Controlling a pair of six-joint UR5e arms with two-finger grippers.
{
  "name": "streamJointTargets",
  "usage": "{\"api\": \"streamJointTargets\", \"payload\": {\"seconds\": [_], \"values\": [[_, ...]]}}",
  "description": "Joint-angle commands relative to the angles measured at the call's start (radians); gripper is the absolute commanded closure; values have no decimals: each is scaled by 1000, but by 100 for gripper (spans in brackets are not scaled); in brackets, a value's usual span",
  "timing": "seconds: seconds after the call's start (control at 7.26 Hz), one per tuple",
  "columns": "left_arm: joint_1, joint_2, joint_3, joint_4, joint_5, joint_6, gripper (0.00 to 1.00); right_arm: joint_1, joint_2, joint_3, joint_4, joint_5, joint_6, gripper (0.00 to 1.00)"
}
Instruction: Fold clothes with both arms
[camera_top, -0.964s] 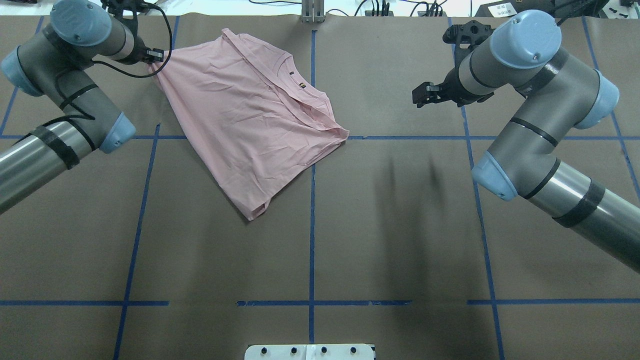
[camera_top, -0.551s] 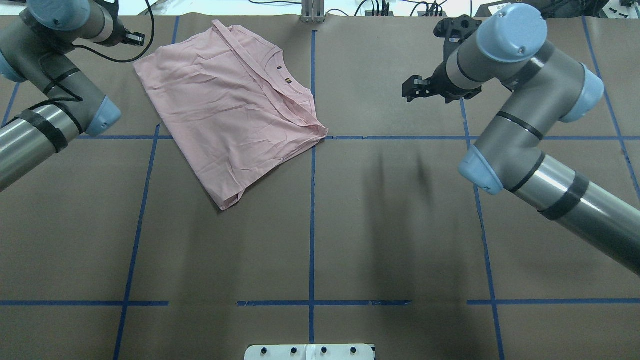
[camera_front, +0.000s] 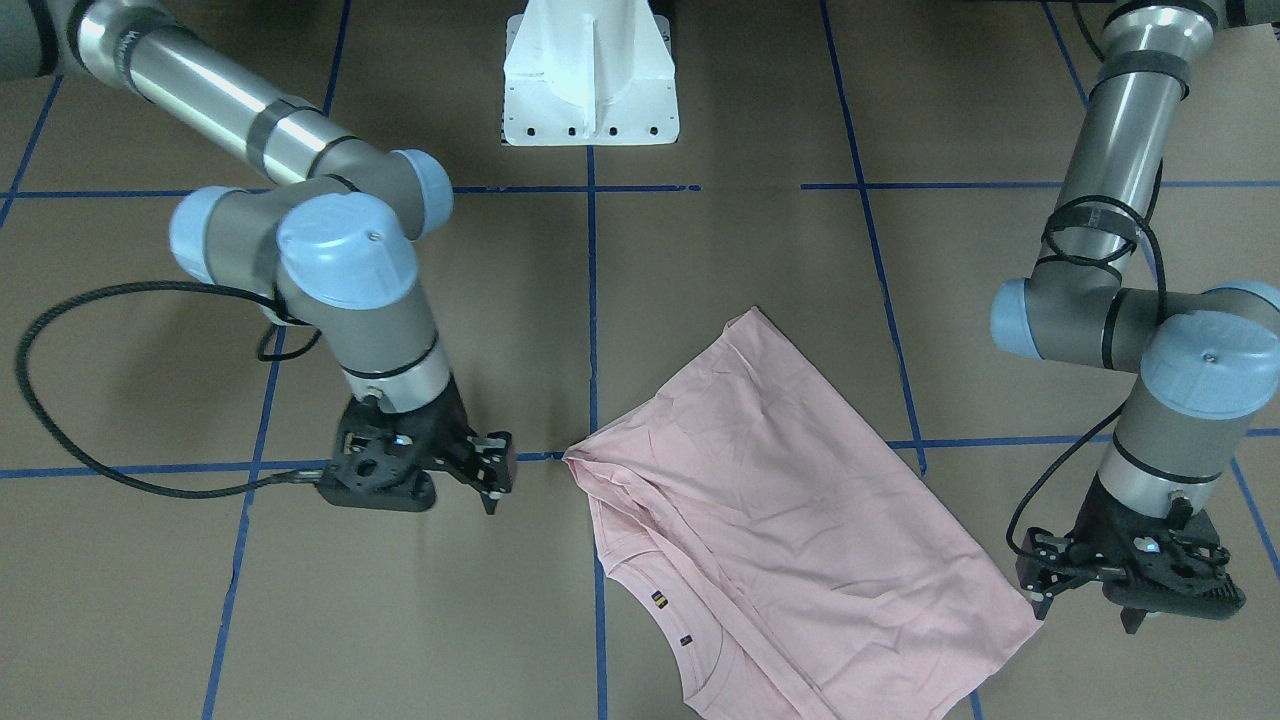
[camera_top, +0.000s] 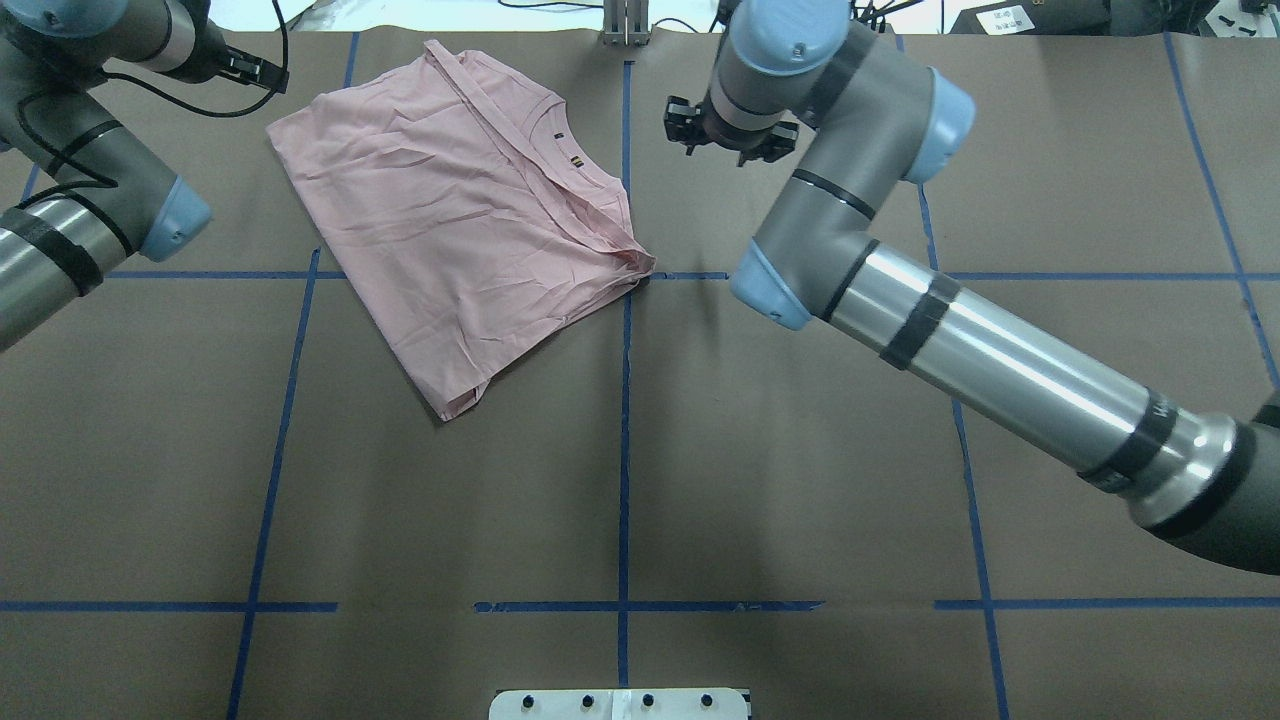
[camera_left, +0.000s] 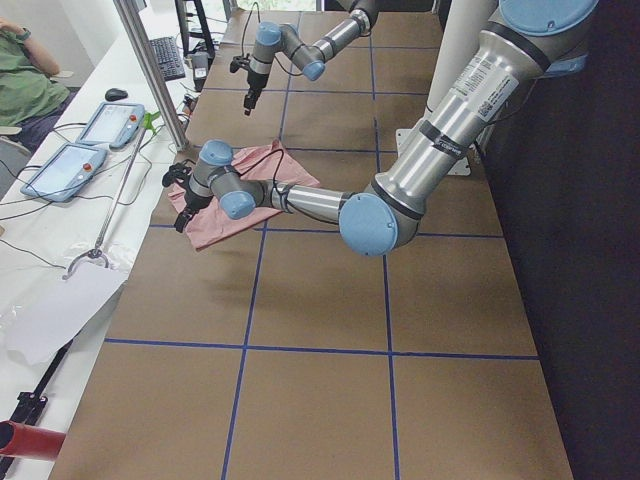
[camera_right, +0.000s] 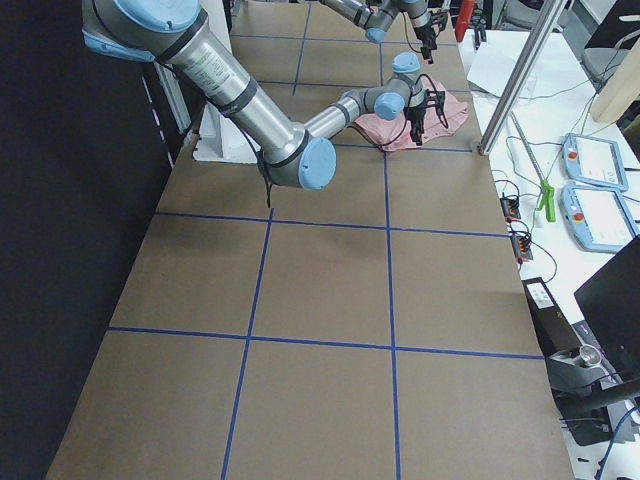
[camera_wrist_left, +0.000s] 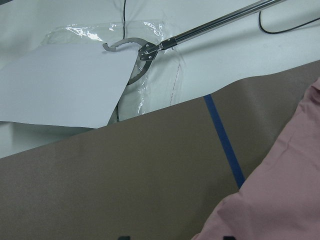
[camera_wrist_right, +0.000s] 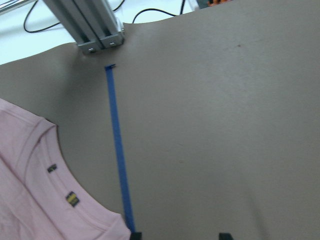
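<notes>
Pink cotton, the T-shirt (camera_top: 450, 220) lies flat on the brown-paper worktop (camera_top: 800, 450). In the overhead view it is in the far left part, turned at an angle to the blue tape lines (camera_top: 623, 450). It is folded over on itself. The ribbed collar (camera_wrist_right: 65, 162) faces the middle of the worktop's far edge, with two small dark tags (camera_wrist_right: 72, 199) just inside it. One folded corner reaches the spot where two tape lines cross at the centre.

The left gripper (camera_front: 1042, 588) hangs just beside the shirt's far left corner, apart from the cloth. Its wrist camera shows the two fingertips spread wide and clasping nothing, with the shirt's edge below them.

The right gripper (camera_front: 496, 472) points down over bare paper near the collar side of the shirt, beside the centre tape line. Its fingertips are also spread and hold nothing.

The white pedestal base (camera_front: 590, 80) stands at the robot's edge of the worktop. Past the far edge, the left wrist view shows a metal reaching tool (camera_wrist_left: 150, 47) lying on a white surface beside a large pale sheet (camera_wrist_left: 55, 90).
</notes>
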Motion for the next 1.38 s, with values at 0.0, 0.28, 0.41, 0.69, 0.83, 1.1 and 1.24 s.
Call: {"api": "streamJointTargets", "payload": {"seconds": [0.0, 0.28, 0.41, 0.69, 0.83, 1.1, 1.24], "values": [[-1, 4, -6, 0, -4, -6, 0, -58, 135, -238, 134, -80, 78, 45], [-1, 5, -6, 0, -3, -6, 0, -92, 162, -303, 151, -116, 87, 49], [-1, 4, -6, 0, -3, -6, 0, -100, 162, -314, 151, -120, 86, 47], [-1, 4, -6, -2, -3, -6, 0, -112, 160, -327, 145, -140, 81, 48], [-1, 5, -6, -2, -3, -7, 0, -117, 160, -337, 139, -145, 77, 48], [-1, 5, -6, -2, -3, -6, 0, -120, 160, -350, 129, -157, 75, 52], [-1, 7, -6, -2, -3, -6, 0, -121, 163, -350, 105, -157, 74, 58]]}}
